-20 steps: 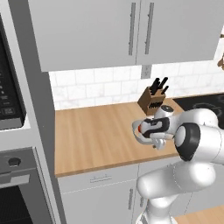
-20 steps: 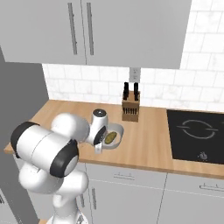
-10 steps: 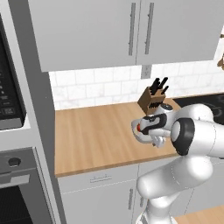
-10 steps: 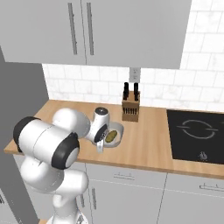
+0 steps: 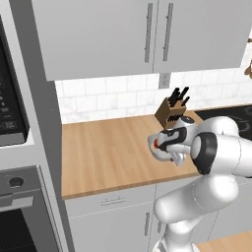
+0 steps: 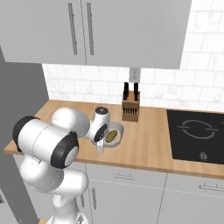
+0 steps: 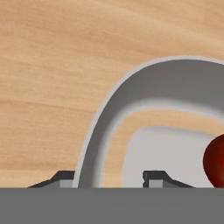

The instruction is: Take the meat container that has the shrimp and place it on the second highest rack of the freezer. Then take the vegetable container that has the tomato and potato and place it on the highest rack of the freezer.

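Observation:
The vegetable container (image 6: 119,130), a wide rounded grey tray, sits on the wooden counter (image 6: 148,144) with the olive-brown potato (image 6: 112,136) in it. My gripper (image 6: 101,147) points down at the tray's left edge. In the hand view my gripper (image 7: 109,177) straddles the vegetable container's (image 7: 131,87) curved rim: one fingertip (image 7: 63,177) is outside it and the other is inside. A gap still shows beside the inner one. The red tomato (image 7: 216,160) lies on the tray floor at the right edge. The meat container, the shrimp and the freezer are out of view.
A knife block (image 6: 131,107) stands against the tiled wall just behind the tray. A black cooktop (image 6: 197,135) is set in the counter to the right. The wall oven (image 5: 17,211) and its grey column close the counter's left end. Upper cabinets (image 5: 147,34) hang overhead.
The fingers have drawn closer together around the tray's rim. The hand and the tray have stayed in nearly the same place.

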Controlling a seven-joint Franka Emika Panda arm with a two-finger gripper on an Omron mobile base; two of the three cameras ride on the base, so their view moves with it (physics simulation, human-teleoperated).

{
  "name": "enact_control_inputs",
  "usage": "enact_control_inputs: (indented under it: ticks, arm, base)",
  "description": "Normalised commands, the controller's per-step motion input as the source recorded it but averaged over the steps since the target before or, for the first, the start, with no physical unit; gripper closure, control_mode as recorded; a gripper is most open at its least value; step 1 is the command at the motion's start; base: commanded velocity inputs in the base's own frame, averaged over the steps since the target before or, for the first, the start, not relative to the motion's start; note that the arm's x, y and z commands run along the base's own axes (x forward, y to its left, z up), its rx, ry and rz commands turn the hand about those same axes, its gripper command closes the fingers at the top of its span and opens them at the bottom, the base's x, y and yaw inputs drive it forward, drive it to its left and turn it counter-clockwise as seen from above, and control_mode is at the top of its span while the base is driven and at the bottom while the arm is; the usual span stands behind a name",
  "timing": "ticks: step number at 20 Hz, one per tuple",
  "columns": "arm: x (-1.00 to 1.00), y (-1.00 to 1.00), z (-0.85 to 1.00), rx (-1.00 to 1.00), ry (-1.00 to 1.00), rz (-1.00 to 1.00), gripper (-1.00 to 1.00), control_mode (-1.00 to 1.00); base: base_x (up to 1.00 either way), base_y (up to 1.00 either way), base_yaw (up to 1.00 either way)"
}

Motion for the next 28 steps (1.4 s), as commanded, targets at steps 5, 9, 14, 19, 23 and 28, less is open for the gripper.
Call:
enact_control_inputs:
  ticks: [5,9,14,19,23,28]
  arm:
    - [0.00,0.00,0.00,0.00,0.00,0.00,1.00,-1.00]
    - [-0.22,-0.01,0.45,0.00,-0.01,-0.03,1.00,-1.00]
    - [-0.32,0.07,0.89,0.00,0.00,-0.02,1.00,-1.00]
    - [-0.17,0.31,0.72,-0.03,-0.03,-0.06,1.00,-1.00]
    - [-0.30,0.51,0.54,-0.03,-0.08,-0.06,1.00,-1.00]
    - [-0.46,0.54,0.39,-0.01,-0.06,-0.04,1.00,-1.00]
  base:
    - [0.00,0.00,0.00]
    - [0.00,0.00,0.00]
    - [0.00,0.00,0.00]
    - [0.00,0.00,0.00]
    - [0.00,0.00,0.00]
    - [0.00,0.00,0.00]
